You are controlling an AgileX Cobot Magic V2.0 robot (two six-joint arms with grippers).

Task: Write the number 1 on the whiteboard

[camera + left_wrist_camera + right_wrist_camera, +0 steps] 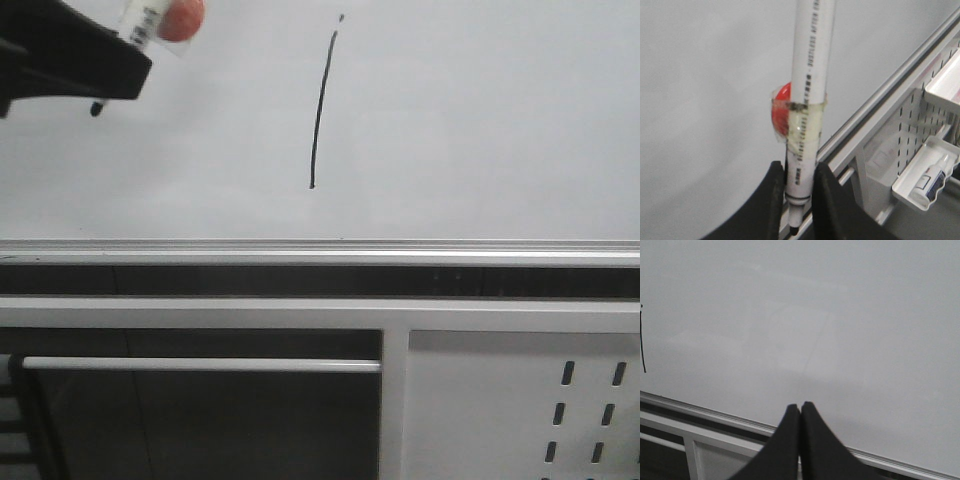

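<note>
- The number 1 point(319, 110) stands on the whiteboard point(480, 120) as a thin, slightly curved black stroke with a tiny dot above its top end, a little left of the board's middle in the front view; judged from this, the writing looks done.
- The left gripper point(799, 200) has its jaws closed on the marker pen point(807, 90) low on the barrel, near the black tip, which pokes out below the fingers.
- In the front view the pen sits at the upper left, well apart from the stroke, the tip seemingly off the board.
- A red ball-like piece point(781, 107) is taped to the barrel with clear tape.
- The pen is likely light, stiff and smooth, so it could slip or twist; a grip close to the tip suits steady strokes.
- The board is glossy and rigid; fresh ink would probably smear if brushed.
- The right gripper point(800, 412) has its jaws pressed together, holding nothing, near the silver rail point(320, 250).
</note>
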